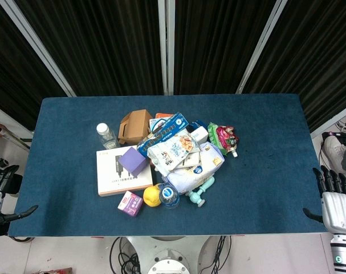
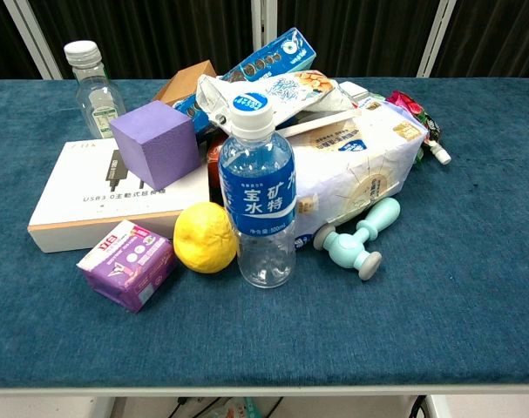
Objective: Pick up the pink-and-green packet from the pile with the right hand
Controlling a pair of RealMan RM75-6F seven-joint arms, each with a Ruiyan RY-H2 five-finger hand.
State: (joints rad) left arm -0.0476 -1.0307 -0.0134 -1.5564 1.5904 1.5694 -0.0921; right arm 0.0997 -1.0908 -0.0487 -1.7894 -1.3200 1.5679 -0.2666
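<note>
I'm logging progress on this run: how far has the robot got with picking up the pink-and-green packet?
Nothing looks done yet. The pink-and-green packet lies at the pile's right edge on the table, untouched. The right hand sits off the table's right edge, fingers apart, holding nothing; the left hand is likewise empty at the left edge. The whole job is left: reach, grasp, lift.

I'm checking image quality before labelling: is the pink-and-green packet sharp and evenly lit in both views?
Head view: packet small but sharp, evenly lit, slight sheen. Chest view: packet in focus, mostly hidden behind the white pack; soft shadows only.
</note>
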